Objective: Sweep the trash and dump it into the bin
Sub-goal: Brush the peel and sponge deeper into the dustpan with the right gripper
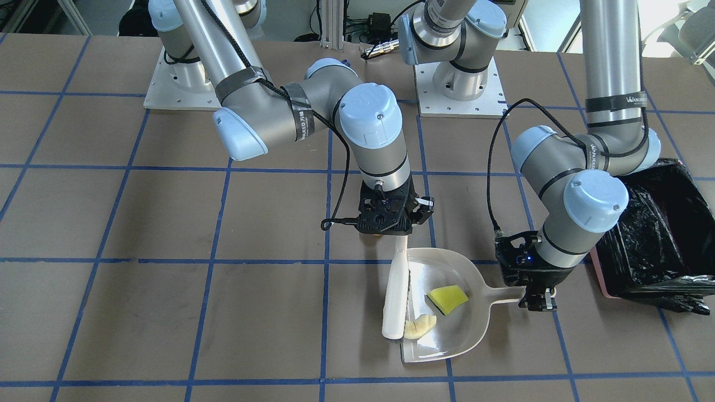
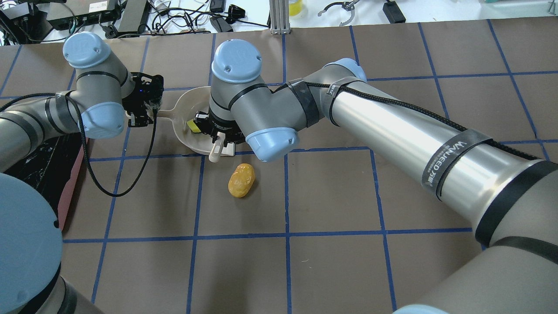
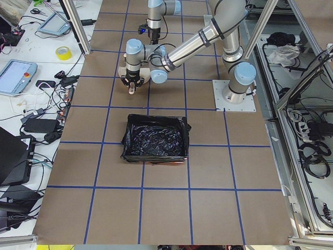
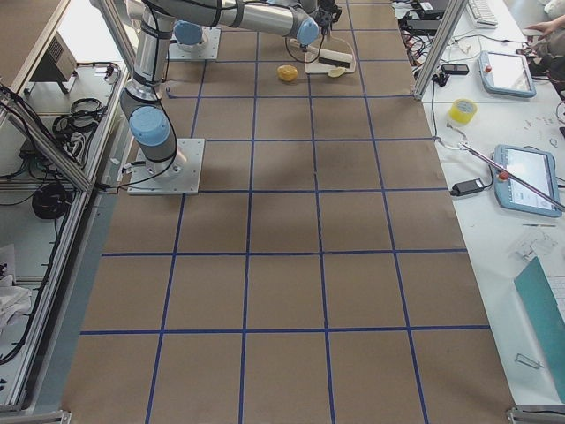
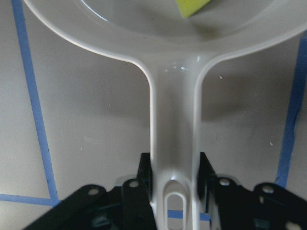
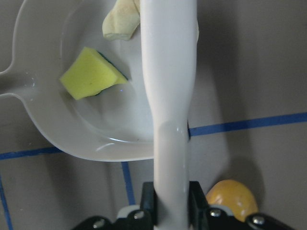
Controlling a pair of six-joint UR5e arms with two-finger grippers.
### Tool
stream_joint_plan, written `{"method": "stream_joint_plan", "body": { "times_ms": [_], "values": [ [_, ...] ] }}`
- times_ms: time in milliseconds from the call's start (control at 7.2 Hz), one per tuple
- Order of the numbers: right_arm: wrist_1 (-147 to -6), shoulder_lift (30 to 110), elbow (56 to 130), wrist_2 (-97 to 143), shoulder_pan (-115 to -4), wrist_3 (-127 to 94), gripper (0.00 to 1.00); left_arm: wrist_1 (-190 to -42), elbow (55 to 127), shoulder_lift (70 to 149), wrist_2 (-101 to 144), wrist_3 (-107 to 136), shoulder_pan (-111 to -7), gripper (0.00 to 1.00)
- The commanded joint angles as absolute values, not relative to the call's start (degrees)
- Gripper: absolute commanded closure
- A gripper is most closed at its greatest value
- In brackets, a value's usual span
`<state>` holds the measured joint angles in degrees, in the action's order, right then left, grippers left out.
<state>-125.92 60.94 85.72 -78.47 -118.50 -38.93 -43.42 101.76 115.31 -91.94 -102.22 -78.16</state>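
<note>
— what are your two arms holding?
— my left pincer [image 5: 173,175] is clenched on the flat handle of a white dustpan [image 1: 447,340], which rests on the brown, blue-gridded bench [image 1: 167,223]. my right pincer [image 6: 171,194] points down and is grasping the handle of a white brush [image 1: 394,301]. the brush lies along the pan's open edge.
— and the trash?
— a yellow sponge piece [image 1: 448,297] with a green side lies inside the pan, near its middle. a pale cream crescent slice [image 1: 420,326] sits at the pan's mouth, touching the brush. a golden-brown potato-like lump [image 2: 241,180] lies on the bench outside the pan, near the right pincer, on the side toward my base.
— where is the bin?
— the bin [image 1: 659,240], pink and lined with a crinkled black bag, stands on the bench on my left, just past the left wrist and apart from the pan.
</note>
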Motion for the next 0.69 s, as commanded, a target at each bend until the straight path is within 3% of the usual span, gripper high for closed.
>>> {"method": "stream_joint_plan", "body": {
  "times_ms": [0, 556],
  "values": [
    [-123.1, 61.4, 87.0, -84.8, -116.2, -29.8, 1.00, -43.4, 101.7, 115.3, -91.9, -102.2, -78.1, 1.00],
    [-135.2, 55.6, 87.9, -82.5, -121.2, -42.9, 1.00, -43.4, 101.8, 115.3, -91.9, -102.3, -78.2, 1.00]
  ]
}}
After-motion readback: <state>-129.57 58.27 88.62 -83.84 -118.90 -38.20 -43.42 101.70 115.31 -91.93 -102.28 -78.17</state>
